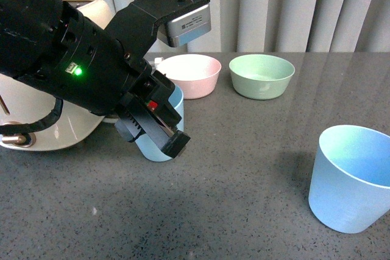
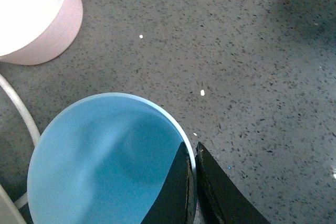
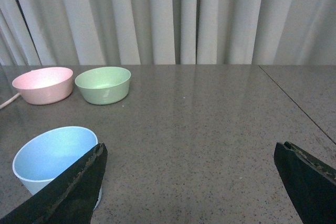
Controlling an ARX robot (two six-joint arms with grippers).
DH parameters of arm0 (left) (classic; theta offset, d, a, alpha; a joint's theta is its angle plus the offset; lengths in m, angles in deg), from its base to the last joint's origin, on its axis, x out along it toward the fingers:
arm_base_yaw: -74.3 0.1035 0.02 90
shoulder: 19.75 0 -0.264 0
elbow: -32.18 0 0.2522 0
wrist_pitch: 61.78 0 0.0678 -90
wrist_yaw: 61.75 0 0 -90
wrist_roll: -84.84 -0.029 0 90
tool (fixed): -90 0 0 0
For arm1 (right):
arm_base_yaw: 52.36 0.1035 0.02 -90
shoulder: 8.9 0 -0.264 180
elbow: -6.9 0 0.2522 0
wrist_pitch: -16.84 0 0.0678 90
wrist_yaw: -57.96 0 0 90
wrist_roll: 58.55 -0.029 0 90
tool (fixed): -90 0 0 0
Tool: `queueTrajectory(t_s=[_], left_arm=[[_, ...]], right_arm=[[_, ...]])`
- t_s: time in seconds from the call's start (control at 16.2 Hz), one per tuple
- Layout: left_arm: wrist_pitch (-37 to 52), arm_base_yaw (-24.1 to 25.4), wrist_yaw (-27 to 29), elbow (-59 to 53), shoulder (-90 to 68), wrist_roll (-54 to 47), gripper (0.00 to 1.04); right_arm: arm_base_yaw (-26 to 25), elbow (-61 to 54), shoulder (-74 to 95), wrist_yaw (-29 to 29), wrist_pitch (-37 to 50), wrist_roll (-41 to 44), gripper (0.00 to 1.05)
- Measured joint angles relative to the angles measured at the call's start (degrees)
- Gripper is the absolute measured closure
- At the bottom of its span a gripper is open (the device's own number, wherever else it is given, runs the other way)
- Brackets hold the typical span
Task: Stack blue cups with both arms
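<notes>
Nearest to me, the left arm (image 1: 67, 71) fills the left side of the front view, black and bulky, with a green light glowing on it. The left gripper (image 2: 193, 187) reaches down to the left blue cup (image 1: 159, 144), which sits close in front of a pink bowl (image 1: 192, 74). In the left wrist view its fingers (image 2: 170, 192) are almost together, pinching the cup's wall at the rim, one inside the cup and one outside. The cup's mouth faces up at that camera, so its long axis runs roughly in line with the fingers. I cannot tell whether its base is on the grey table (image 1: 244, 150) or just off it. The right blue cup (image 1: 350, 178) stands upright, mouth up, well apart from the first, at the right edge of the front view. The right gripper (image 3: 186, 184) shows only in its own wrist view. Its fingers (image 3: 63, 187) are spread wide with only bare table in the gap. That cup is not between them: it stands just beyond one fingertip, off to that side, with a green bowl (image 3: 103, 84) farther back. I judge that the right arm is the nearer to this cup, and must shift sideways to centre it before closing.
</notes>
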Motion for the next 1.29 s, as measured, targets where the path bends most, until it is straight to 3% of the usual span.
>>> queueTrajectory(t_s=[0.37, 0.62, 1.29], left_arm=[[-12.2, -0.5, -4.0, 4.8, 5.2, -3.9, 1.03], [-18.9, -5.0, -7.4, 5.8, 8.3, -9.3, 1.03], [-20.3, -7.9, -9.1, 4.7, 2.8, -18.5, 1.03]], right_arm=[[0.0, 0.0, 0.0, 0.0, 0.0, 0.0, 0.07], [0.0, 0.0, 0.0, 0.0, 0.0, 0.0, 0.07], [0.0, 0.0, 0.0, 0.0, 0.0, 0.0, 0.07]])
